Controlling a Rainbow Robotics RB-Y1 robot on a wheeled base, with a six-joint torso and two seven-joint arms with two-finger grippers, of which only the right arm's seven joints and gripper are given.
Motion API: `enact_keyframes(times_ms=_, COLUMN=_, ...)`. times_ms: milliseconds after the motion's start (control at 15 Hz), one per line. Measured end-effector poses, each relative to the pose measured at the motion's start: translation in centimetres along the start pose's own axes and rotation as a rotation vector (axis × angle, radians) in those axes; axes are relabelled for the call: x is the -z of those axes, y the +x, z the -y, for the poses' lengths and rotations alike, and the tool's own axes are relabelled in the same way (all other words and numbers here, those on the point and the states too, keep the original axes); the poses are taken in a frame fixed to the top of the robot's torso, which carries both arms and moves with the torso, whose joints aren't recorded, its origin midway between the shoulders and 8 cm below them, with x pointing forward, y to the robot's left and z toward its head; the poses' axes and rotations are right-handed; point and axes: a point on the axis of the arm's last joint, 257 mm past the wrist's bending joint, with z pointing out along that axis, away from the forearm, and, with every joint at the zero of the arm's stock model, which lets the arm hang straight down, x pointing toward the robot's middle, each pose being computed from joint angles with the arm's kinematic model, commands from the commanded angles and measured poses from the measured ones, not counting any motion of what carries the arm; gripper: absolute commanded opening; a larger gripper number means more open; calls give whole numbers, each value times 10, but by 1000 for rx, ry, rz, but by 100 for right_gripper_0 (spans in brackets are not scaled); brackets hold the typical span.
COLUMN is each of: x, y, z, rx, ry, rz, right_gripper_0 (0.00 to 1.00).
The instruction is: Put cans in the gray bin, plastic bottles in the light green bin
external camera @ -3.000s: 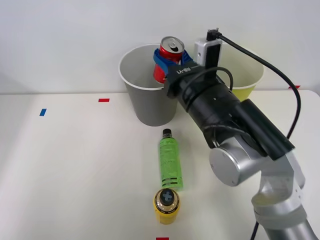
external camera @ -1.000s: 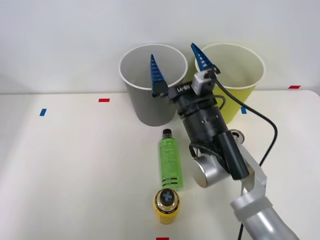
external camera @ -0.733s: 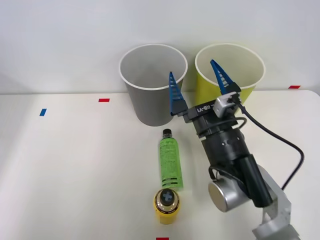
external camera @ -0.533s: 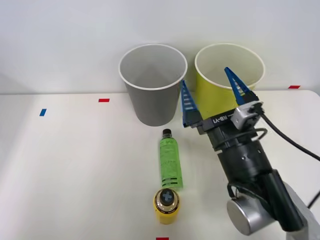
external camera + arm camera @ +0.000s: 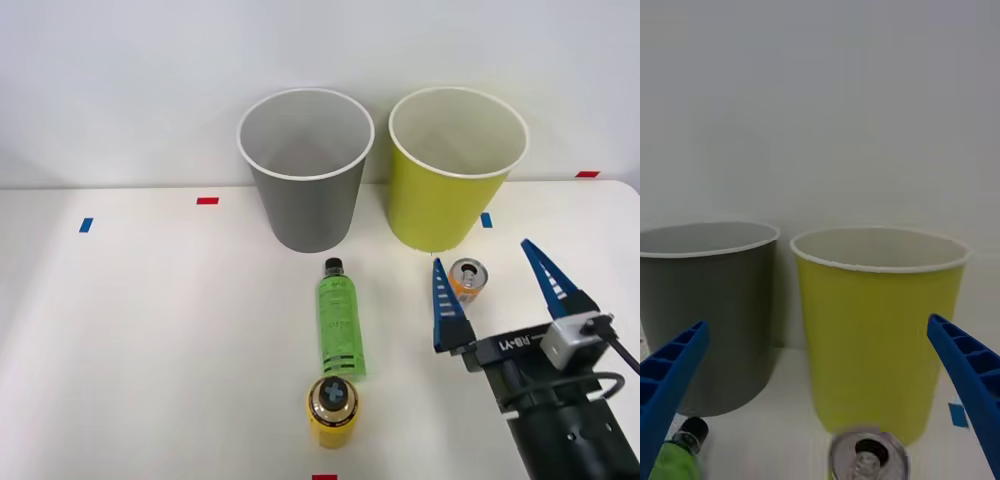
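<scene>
I have the right claw [image 5: 495,290] released, both blue fingers spread wide, at the lower right of the front frame, with the orange can [image 5: 467,279] standing upright on the bench [image 5: 150,330] below the fingertips and just in front of the light green bin [image 5: 455,175]. I judge this can light, thin-walled and smooth, so I would close on its mid-body with modest force to avoid denting or slipping. The gray bin [image 5: 305,170] stands at upper centre. The green bottle [image 5: 340,322] lies at centre with its cap toward the gray bin; its black print is not legible. The yellow bottle [image 5: 333,408] sits just below it. The wrist housing reads "RB-Y1".
</scene>
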Motion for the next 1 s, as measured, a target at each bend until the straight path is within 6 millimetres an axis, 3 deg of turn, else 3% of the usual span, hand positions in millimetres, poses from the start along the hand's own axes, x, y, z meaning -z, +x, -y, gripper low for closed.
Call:
enact_keyframes(times_ms=333, x=45, y=30, z=27, rx=11, ry=111, rz=-112, right_gripper_0=100)
enact_keyframes(times_ms=733, x=79, y=49, z=46, rx=26, ry=181, rz=-198, right_gripper_0=100)
enact_keyframes(times_ms=1000, x=89, y=64, z=54, rx=61, ry=229, rz=-227, right_gripper_0=100)
